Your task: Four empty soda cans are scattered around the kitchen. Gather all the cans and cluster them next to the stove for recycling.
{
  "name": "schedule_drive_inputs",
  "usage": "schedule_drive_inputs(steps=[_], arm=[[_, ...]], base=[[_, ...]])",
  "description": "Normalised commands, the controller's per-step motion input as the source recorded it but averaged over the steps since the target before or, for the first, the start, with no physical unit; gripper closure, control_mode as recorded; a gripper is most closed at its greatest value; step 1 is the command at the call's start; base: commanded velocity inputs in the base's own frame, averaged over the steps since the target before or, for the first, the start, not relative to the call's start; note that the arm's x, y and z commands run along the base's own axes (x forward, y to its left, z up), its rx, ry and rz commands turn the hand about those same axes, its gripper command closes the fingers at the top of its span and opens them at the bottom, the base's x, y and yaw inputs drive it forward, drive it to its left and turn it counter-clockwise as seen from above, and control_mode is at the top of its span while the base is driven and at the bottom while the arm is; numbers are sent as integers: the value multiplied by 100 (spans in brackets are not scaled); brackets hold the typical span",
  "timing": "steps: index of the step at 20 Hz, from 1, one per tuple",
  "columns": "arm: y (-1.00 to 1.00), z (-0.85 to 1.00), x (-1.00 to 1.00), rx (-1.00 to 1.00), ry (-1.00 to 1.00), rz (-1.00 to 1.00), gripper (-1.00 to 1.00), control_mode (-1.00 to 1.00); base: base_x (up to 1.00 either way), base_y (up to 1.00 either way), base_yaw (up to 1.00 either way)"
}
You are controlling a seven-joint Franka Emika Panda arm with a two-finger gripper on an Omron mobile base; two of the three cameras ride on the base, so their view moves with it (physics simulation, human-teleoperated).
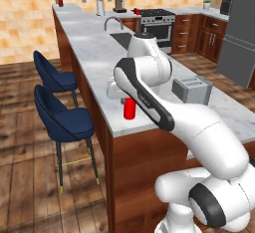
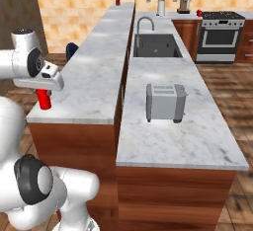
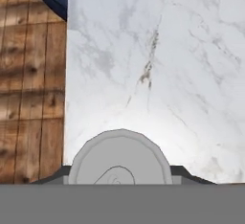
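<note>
presently the tool [image 1: 128, 99] stands over the near end of the marble bench [image 1: 94, 53], pointing straight down, with its jaws drawn in against the sides of a red soda can [image 1: 130, 109]. the can stands upright on the bench top, close to the near edge and to the side where the stools are. in the left base view the red body of the can shows below the white hand, its upper part hidden by the hand. in the right base view the same can [image 2: 45, 99] shows under the hand, near the bench's left edge. in the hand view the silver-grey top of the can [image 3: 119, 158] sits low in the middle, with a dark fingertip [image 3: 60, 174] pressed to its left side and the other to its right side; the marble surface spreads beyond it and the wooden floor [image 3: 28, 84] lies to the left. whether the can base is touching the bench or lifted clear cannot be told.

a second can [image 1: 60, 2] stands at the far end of the same bench, well apart from the tool. a third can [image 1: 136, 11] stands on the back counter just beside the stove [image 1: 157, 14], between it and the coffee machine [image 1: 119, 1]. a steel toaster [image 1: 192, 88] rests on the lower bench section to the arm's right, apart from the held can. two blue stools [image 1: 57, 77] stand along the bench's left side.
</note>
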Motion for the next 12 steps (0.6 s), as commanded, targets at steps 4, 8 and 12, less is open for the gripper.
schedule_drive_inputs(steps=[4,8,12], arm=[[0,22,-92,2,-4,0,100,-100],[-16,7,-85,2,-6,0,100,-100],[-35,0,-85,2,-8,0,100,-100]], base=[[0,0,0],[0,0,0],[0,0,0]])
